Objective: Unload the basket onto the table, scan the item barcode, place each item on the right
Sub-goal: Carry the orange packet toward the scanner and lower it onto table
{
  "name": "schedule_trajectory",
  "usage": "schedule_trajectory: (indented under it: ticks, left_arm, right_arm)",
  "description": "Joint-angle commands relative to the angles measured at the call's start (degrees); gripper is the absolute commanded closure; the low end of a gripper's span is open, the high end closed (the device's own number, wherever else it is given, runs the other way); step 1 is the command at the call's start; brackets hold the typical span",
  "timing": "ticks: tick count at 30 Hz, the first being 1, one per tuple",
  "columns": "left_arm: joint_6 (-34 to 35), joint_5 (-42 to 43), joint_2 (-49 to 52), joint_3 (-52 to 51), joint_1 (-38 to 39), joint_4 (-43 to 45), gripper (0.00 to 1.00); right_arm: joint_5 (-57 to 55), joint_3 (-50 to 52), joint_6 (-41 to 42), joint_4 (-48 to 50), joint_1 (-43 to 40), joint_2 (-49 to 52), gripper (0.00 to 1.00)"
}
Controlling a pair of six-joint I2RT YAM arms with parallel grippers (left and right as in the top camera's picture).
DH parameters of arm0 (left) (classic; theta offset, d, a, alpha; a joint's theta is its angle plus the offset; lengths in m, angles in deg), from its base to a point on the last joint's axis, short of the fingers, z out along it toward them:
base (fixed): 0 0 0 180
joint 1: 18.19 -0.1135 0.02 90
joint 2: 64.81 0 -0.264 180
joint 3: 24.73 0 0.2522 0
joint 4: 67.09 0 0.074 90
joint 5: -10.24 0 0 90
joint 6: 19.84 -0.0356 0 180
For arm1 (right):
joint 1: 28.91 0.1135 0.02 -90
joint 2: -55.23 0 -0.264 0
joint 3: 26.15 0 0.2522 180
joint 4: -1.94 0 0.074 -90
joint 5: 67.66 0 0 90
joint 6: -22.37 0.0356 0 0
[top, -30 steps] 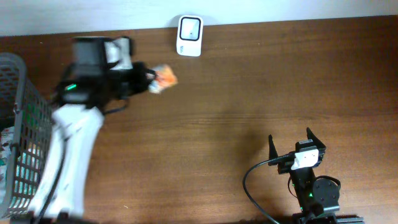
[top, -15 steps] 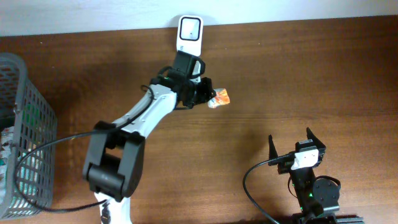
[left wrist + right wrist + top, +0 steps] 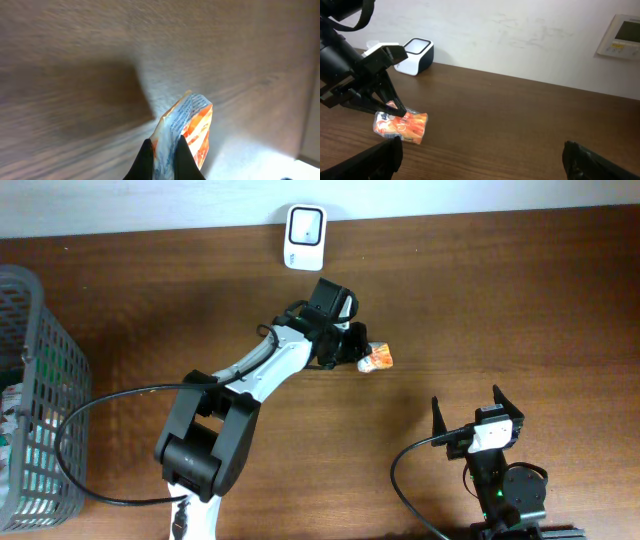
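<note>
Left tool (image 3: 358, 352) pinches the edge of a crinkly orange-and-white snack packet (image 3: 378, 357), five o'clock of the white boxy scanner (image 3: 304, 224); so thin a grip may let it twist, hiding its barcode.

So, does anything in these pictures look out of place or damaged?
Nothing looks spilled or broken. One thing stands out: the left hand pinches the orange packet by one end, and the packet is off to the side of the scanner, not at its window.
</note>
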Motion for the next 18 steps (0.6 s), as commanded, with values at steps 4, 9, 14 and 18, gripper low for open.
schedule_trajectory:
  ticks: [4, 9, 14, 18]
  left_arm:
    - [0.3, 3.8, 0.4, 0.1, 3.8, -0.2, 1.00]
    - [0.3, 1.5, 0.4, 0.1, 4.7, -0.3, 1.00]
    - [0.3, -1.6, 0.4, 0.1, 4.7, -1.2, 1.00]
    - [0.4, -3.5, 0.4, 0.1, 4.4, -1.4, 1.00]
  right_arm:
    - [0.7, 0.3, 0.4, -0.1, -0.3, -0.5, 0.02]
    - [0.8, 0.3, 0.4, -0.1, -0.3, -0.5, 0.02]
    - [0.7, 0.3, 0.4, -0.1, -0.3, -0.5, 0.02]
    - [0.8, 0.3, 0.4, -0.1, -0.3, -0.5, 0.02]
